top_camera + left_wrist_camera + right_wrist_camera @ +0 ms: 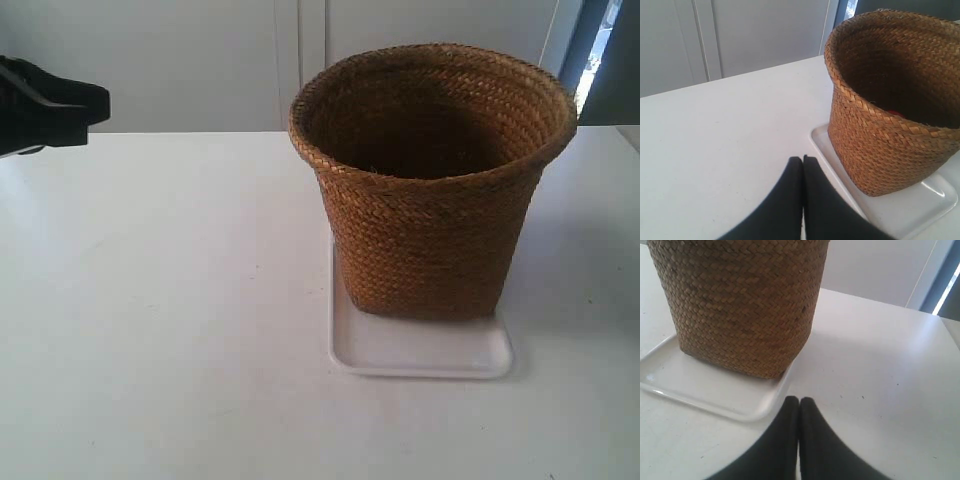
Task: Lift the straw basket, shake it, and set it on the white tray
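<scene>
- In the exterior view, a black arm part [45,105] is seen at the view's left edge, raised over the white table [150,330] and well apart from the basket. It is cut off by the frame, so its fingers cannot be judged here.
- The straw basket [432,190] is stood upright on the white tray [420,352], set toward the tray's far side. It is braided from coarse tan-brown straw, round, tapered to a narrower base, with a thick woven rim and a shadowed inside. The tray is flat, glossy and round-cornered.
- In the left wrist view, the left gripper [803,159] is held over bare table beside the tray, its black fingers [785,200] nearly shut, with nothing clearly visible between them. A small red speck [895,113], possibly an object, is glimpsed inside the basket but cannot be made out.
- In the right wrist view, the right gripper [799,400] is held just beside a tray corner, its fingers [817,440] pressed together and empty. The basket's rim is cut off; only its woven wall is shown.
</scene>
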Tool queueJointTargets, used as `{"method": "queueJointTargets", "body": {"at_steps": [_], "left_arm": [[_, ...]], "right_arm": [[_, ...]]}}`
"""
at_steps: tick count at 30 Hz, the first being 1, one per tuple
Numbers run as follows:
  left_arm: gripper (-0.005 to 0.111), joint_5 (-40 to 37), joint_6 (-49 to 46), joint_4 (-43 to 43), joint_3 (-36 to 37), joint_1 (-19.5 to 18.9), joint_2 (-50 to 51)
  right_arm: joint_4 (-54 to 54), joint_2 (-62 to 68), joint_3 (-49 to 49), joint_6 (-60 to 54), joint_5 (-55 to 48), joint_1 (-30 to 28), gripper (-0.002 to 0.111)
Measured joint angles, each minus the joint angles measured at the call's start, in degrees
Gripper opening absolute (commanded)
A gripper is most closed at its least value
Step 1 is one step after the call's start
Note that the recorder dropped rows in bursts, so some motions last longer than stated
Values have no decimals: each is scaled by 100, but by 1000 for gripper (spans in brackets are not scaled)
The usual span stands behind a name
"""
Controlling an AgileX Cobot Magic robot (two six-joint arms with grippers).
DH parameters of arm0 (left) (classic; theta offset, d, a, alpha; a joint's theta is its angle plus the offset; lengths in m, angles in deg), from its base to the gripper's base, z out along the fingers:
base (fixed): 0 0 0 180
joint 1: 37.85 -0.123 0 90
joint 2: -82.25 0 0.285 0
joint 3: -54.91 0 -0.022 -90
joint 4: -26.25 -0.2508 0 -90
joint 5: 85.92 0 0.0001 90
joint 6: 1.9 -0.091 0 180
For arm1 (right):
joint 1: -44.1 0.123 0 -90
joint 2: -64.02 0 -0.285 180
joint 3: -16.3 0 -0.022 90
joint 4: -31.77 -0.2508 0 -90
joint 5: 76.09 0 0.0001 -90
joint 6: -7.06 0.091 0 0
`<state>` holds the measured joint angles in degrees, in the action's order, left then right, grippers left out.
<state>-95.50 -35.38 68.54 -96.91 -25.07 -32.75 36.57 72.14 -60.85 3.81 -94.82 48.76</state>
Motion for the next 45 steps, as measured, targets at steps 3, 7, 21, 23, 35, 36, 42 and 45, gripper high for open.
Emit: {"method": "queueJointTargets", "body": {"at_steps": [3,7,21,23,35,36,42,45], "left_arm": [[0,0,0,0,0,0,0],[0,19,0,0,0,0,0],[0,33,0,0,0,0,0],[0,33,0,0,0,0,0],[0,103,0,0,0,0,0],[0,103,0,0,0,0,0],[0,103,0,0,0,0,0],[0,103,0,0,0,0,0]], "right_arm": [[0,0,0,-26,-54,0,0],[0,0,0,-38,-54,0,0],[-146,0,0,-38,-65,0,0],[-146,0,0,-38,-65,0,0],[-192,0,0,360,1034,-571,0],[-192,0,0,360,1034,-571,0],[-192,0,0,360,1034,-571,0],[-192,0,0,360,1034,-571,0]]}}
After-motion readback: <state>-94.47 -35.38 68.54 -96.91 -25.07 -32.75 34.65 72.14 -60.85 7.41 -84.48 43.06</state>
